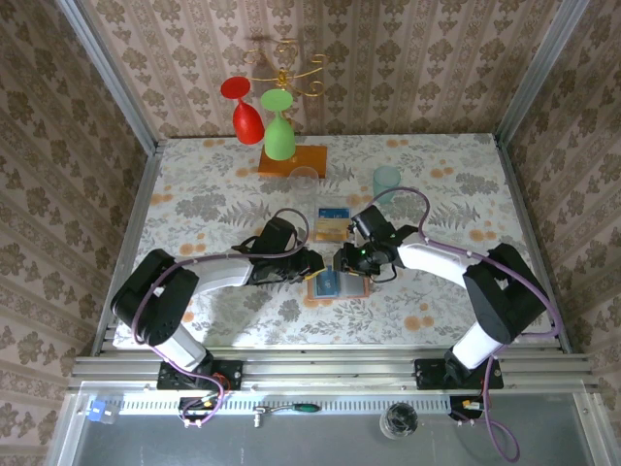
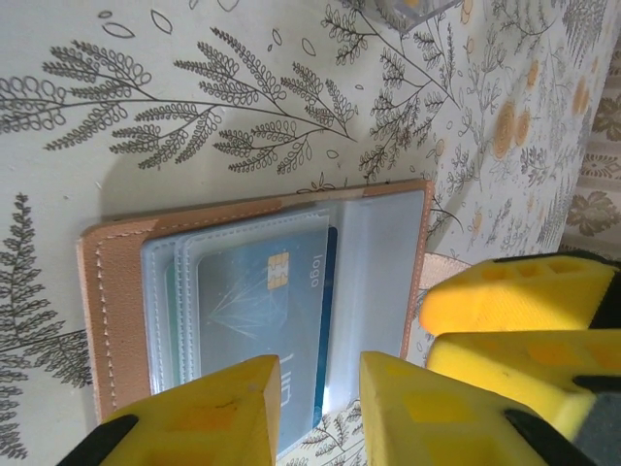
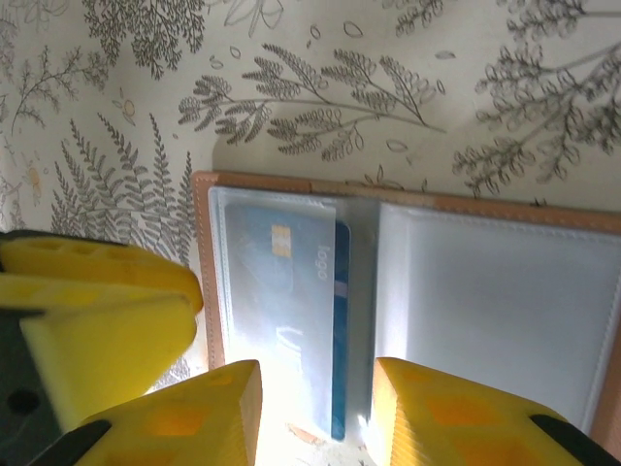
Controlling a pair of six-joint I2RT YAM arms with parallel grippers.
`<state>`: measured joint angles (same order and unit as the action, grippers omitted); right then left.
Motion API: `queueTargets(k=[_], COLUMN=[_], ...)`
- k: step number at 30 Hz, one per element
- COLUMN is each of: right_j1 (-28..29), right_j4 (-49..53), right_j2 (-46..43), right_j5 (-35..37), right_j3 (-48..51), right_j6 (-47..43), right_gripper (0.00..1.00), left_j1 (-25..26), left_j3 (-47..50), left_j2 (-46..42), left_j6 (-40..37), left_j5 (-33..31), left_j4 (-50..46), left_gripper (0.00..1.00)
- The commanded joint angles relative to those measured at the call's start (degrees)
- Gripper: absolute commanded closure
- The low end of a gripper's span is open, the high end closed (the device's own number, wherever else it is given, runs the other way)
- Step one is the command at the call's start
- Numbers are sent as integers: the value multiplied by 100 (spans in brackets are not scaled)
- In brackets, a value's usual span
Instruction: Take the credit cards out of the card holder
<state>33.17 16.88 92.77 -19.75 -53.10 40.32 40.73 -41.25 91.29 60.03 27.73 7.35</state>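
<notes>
Credit cards are laid aside; one blue card is left in the card holder; left gripper and right gripper are held ajar, empty.

The card holder looks like matt salmon leather, stitched along the edge; its pockets are clear glossy plastic, catching glare. The credit card inside is smooth plastic. My left fingers are matt yellow plastic. The table cover is smooth, printed, faintly sheeny.

Red glass, green glass inverted on rack; teal cup nearby.
</notes>
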Motion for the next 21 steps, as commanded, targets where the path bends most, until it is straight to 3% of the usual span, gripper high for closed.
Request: queueTargets(k=[1, 21], right_j1=[-12, -170], right_j4=[128, -158], right_j2=[248, 988], right_j5=[41, 14], right_j3=[-290, -138], right_j6=[-231, -463], right_gripper=[65, 65], left_j1=[-24, -27], left_j3=[124, 206], left_j2=[-197, -363], left_j6=[92, 124], left_j5=[-167, -391], left_j4=[73, -198], left_gripper=[72, 72])
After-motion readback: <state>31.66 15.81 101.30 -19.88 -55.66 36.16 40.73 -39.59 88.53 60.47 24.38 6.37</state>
